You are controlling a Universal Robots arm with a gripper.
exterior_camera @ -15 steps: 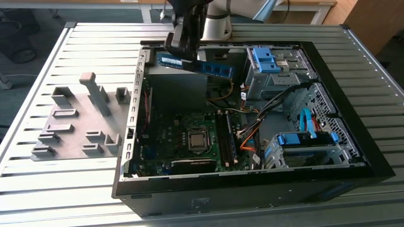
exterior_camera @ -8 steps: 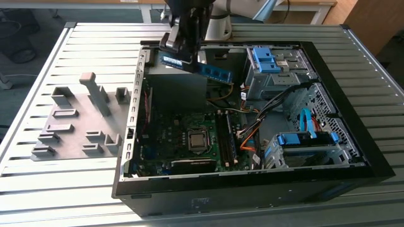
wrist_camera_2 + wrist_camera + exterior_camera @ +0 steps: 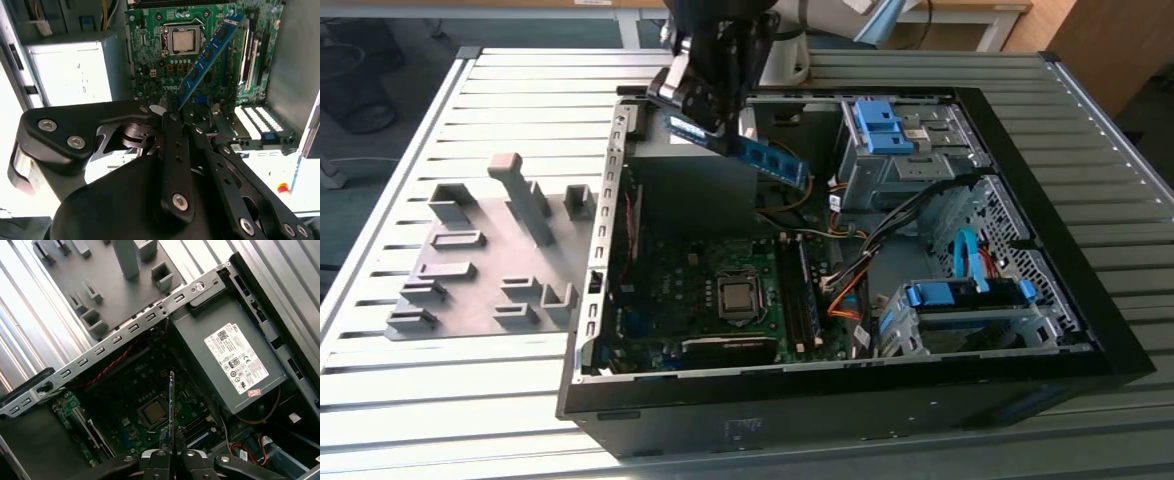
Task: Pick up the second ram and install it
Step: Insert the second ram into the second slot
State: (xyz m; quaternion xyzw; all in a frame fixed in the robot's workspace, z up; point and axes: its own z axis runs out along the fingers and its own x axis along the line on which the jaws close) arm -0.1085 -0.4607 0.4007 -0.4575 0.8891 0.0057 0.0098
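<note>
Holding the second ram above the open computer case, the gripper has its fingers clamped near the middle of the stick.

Seen edge-on in the first wrist view, the stick juts out from the fingertips; beyond its far end lies the motherboard with its CPU socket, and off to one side the grey power supply.

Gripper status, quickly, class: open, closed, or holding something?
Gripper: closed on the second ram, held in the air above the open computer case.
</note>
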